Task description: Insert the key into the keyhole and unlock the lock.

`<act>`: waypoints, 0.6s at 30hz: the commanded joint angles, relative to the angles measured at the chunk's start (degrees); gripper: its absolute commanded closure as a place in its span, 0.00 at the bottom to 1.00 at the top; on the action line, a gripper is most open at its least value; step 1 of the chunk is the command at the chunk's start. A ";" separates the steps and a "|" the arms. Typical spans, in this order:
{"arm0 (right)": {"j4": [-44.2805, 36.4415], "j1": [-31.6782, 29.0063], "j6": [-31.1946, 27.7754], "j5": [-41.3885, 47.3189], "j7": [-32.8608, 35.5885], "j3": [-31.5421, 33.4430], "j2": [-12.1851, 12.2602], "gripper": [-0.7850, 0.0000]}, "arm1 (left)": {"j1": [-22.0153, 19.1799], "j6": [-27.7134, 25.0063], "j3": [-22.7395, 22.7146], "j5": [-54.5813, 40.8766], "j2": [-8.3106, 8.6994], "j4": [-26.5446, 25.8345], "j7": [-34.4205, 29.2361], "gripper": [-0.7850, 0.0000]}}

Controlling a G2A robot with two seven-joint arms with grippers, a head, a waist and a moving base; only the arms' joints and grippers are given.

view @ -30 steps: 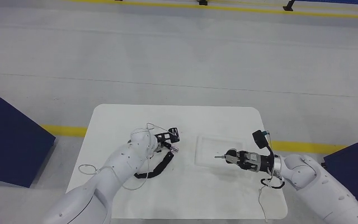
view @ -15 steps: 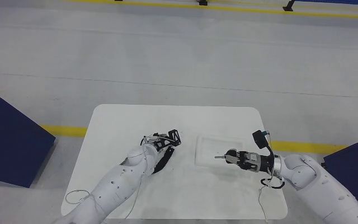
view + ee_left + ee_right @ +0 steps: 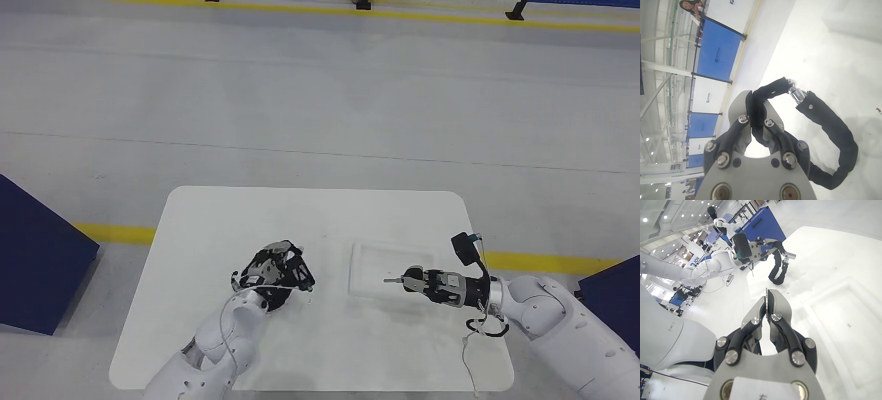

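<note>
A black fabric-sleeved chain lock (image 3: 831, 121) has a chrome cylinder (image 3: 797, 93) where its two ends meet. My left gripper (image 3: 756, 102) is shut on one sleeved end, and the rest of the loop hangs in the air over the white table. From above, this gripper (image 3: 283, 266) and the lock (image 3: 296, 276) are at the table's middle left. My right gripper (image 3: 407, 279) hovers over the white tray (image 3: 365, 252), shut on a thin metal key (image 3: 391, 281) that points left toward the lock. In the right wrist view the key (image 3: 766, 294) sits edge-on between the pads, with the lock (image 3: 778, 270) beyond it.
The shallow white tray's rim (image 3: 829, 289) lies under the right gripper on the white table (image 3: 200, 230). Blue barriers stand on the floor at the left (image 3: 30, 260) and right (image 3: 612, 285). A thin white cable hangs along the left arm (image 3: 225, 350).
The left arm drew back toward the table's front and turned its wrist, leaving the lock hanging under the gripper. The right arm and key stayed put.
</note>
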 commanded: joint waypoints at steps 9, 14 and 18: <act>0.00 0.00 0.00 0.00 0.00 0.00 0.00 1.00 | 7.96 1.82 -4.93 -2.90 1.21 -7.42 14.55 1.00; 0.00 0.00 0.00 0.00 0.00 0.00 0.00 1.00 | 10.38 -0.46 -6.76 -5.21 1.56 -9.50 17.50 1.00; 0.00 0.00 0.00 0.00 0.00 0.00 0.00 1.00 | 10.38 -0.47 -6.89 -5.00 1.57 -9.64 17.25 1.00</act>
